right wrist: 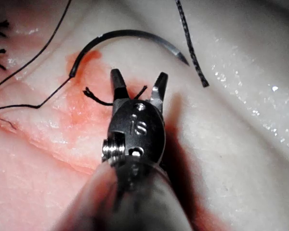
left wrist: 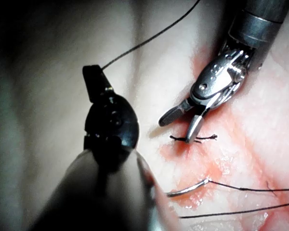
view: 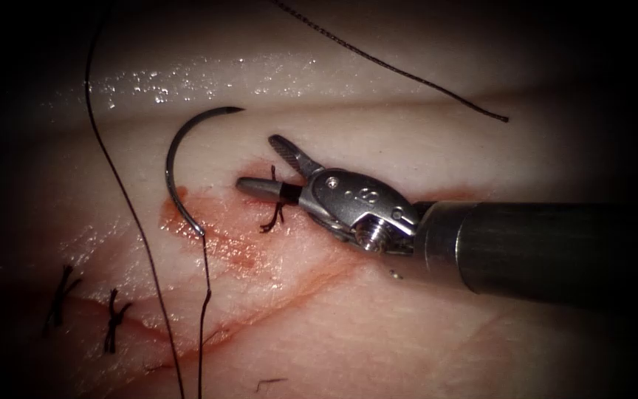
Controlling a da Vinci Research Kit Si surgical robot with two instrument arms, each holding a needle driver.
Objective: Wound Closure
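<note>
The right tool (view: 263,164) reaches in from the right over the tissue (view: 407,347) with its jaws spread apart and holding nothing. It sits over a short knotted stitch (view: 275,214) whose cut ends stick out to either side; one jaw lies just above the stitch, the other angles up and away. The right wrist view shows the same tool (right wrist: 138,83) with both jaw tips parted around the stitch (right wrist: 98,98). The needle (view: 179,166) lies free on the tissue to the left of the tool, not in any jaws and not driven in, its point up near the pale fold and its tail end down on the red fluid (view: 215,236). The thread (view: 204,310) runs from that tail end down toward the near edge. Two finished stitches (view: 86,307) cross the cut (view: 275,303) lower left. The thread's loose braided end hangs above the upper tissue. In the left wrist view the left tool (left wrist: 92,82) is dark; thread (left wrist: 149,41) leads away from its tip, and whether its jaws grip it cannot be told.
</note>
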